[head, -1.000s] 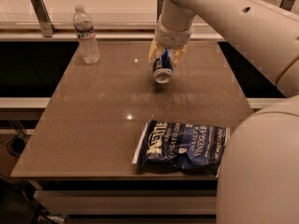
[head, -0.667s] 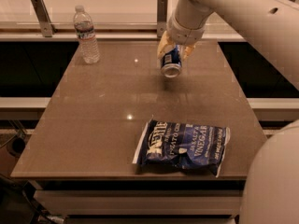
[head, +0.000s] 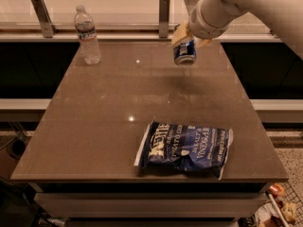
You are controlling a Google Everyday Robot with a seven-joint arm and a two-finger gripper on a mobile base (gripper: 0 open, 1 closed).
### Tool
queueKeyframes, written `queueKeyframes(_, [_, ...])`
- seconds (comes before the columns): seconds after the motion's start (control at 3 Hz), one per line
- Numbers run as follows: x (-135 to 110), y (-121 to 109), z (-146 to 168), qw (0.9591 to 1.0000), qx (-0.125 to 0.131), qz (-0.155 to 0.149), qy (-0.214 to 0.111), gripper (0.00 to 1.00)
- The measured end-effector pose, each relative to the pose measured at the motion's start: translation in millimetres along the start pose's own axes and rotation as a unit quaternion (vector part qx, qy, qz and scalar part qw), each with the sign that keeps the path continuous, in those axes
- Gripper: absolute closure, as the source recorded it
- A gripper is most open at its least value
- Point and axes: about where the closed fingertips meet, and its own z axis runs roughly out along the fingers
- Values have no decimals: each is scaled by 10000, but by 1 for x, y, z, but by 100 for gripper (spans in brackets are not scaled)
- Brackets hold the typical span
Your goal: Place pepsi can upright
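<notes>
The pepsi can [head: 184, 53], blue with white markings and a silver end, hangs tilted in the air above the far right part of the brown table [head: 104, 122]. My gripper [head: 188, 36] comes in from the upper right on the white arm and is shut on the can's upper part. A faint shadow of the can lies on the table below it.
A clear plastic water bottle [head: 87, 35] stands at the table's far left corner. A dark blue chip bag [head: 185, 147] lies near the front right edge. Two metal posts [head: 164, 11] and a light counter stand behind the table.
My gripper has carried the pepsi can to the right and toward the table's far edge, lifting it higher and turning it more upright. The bottle and chip bag have not moved.
</notes>
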Motion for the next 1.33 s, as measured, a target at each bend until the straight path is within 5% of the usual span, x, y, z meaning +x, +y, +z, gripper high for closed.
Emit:
queueKeyframes(0.33, [-13, -8, -15, 9979, -229, -316, -516, 100])
queueKeyframes(0.67, [-24, -7, -32, 9901, -559, -771, -1028, 100])
queueKeyframes(1.0, [-29, 3, -49, 9760, -920, -1258, -1521, 100])
queueKeyframes(1.33, [-30, 20, -59, 9576, -1293, -1761, -1877, 100])
